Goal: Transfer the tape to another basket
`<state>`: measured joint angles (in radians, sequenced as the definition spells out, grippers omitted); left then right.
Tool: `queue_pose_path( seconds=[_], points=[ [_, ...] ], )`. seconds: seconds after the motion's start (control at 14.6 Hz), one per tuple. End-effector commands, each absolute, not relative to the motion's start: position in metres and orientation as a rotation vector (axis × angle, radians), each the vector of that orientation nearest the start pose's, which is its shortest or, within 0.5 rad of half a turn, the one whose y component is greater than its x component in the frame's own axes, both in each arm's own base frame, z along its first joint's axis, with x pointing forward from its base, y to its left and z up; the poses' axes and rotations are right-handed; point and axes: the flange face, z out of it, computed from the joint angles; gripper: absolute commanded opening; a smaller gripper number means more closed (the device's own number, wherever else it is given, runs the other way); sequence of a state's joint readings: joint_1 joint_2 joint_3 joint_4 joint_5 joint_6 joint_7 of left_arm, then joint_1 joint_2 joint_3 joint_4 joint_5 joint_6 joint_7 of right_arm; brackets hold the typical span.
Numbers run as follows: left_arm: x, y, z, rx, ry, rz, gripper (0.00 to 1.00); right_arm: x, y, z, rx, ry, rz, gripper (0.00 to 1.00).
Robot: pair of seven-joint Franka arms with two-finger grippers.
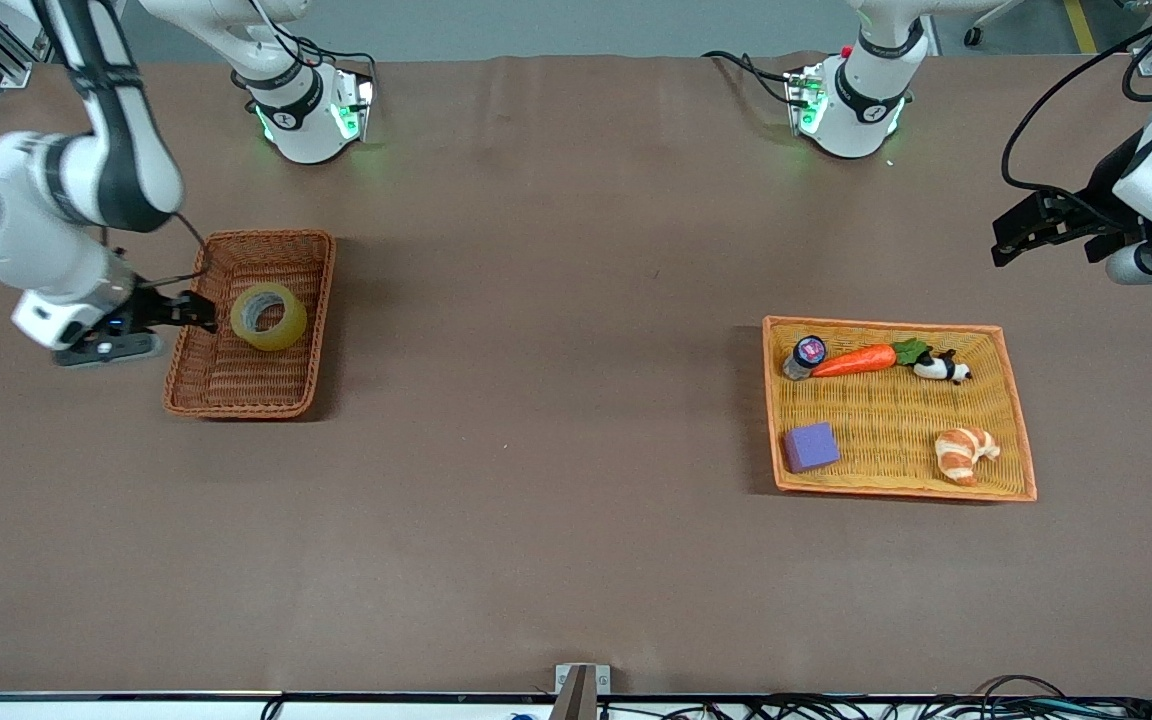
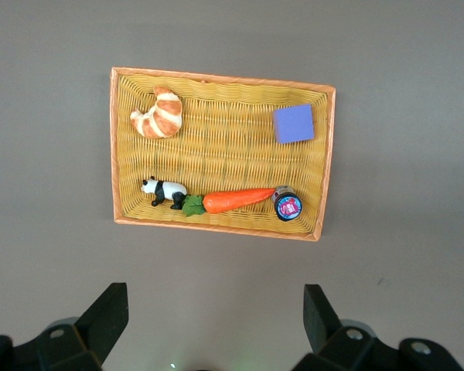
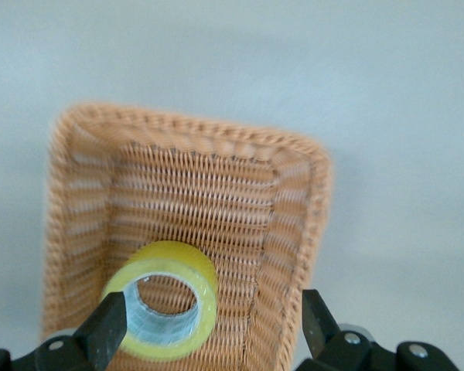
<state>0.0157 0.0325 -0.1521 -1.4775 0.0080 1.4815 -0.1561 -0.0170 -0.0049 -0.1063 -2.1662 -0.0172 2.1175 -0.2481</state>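
Note:
The tape (image 1: pixel 268 316) is a yellowish ring lying tilted in the reddish-brown wicker basket (image 1: pixel 241 385) at the right arm's end of the table. My right gripper (image 1: pixel 200 311) is open over the basket's rim, beside the tape. In the right wrist view one finger (image 3: pixel 108 328) overlaps the tape's (image 3: pixel 195 270) edge and the other finger is outside the basket's (image 3: pixel 216 185) wall; the right gripper (image 3: pixel 213 317) holds nothing. My left gripper (image 1: pixel 1011 238) is open and empty, up over the table past the tray, and shows in the left wrist view (image 2: pixel 214 309).
A shallow yellow-orange woven tray (image 1: pixel 896 325) at the left arm's end holds a carrot (image 1: pixel 856 360), a panda figure (image 1: pixel 941 368), a small jar (image 1: pixel 804 355), a purple block (image 1: pixel 811 446) and a croissant (image 1: pixel 964 453). It also shows in the left wrist view (image 2: pixel 216 75).

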Motion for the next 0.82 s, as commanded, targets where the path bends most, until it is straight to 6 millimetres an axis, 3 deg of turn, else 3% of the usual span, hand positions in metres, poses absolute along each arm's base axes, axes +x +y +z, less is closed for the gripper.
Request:
queue_pose_path(
  seconds=[0.0, 0.14, 0.27, 0.48, 0.55, 0.75],
  points=[
    [0.547, -0.074, 0.648, -3.145, -0.014, 0.049, 1.00, 0.552, -0.066, 0.470, -3.156, -0.054, 0.064, 1.00],
    [0.547, -0.073, 0.648, -3.136, -0.015, 0.047, 1.00, 0.558, -0.062, 0.518, -3.157, 0.105, 0.046, 1.00],
    [0.547, -0.073, 0.648, -3.132, -0.016, 0.048, 1.00, 0.559, -0.062, 0.566, -3.152, 0.142, 0.011, 1.00],
    [0.548, -0.068, 0.648, -3.130, -0.028, 0.048, 1.00, 0.549, -0.063, 0.657, -3.146, 0.245, -0.048, 1.00],
    [0.548, -0.068, 0.648, -3.130, -0.033, 0.048, 1.00, 0.545, -0.062, 0.668, -3.142, 0.282, -0.029, 1.00],
    [0.548, -0.068, 0.649, -3.130, -0.033, 0.046, 1.00, 0.542, -0.060, 0.666, -3.128, 0.298, 0.000, 1.00]
  ],
)
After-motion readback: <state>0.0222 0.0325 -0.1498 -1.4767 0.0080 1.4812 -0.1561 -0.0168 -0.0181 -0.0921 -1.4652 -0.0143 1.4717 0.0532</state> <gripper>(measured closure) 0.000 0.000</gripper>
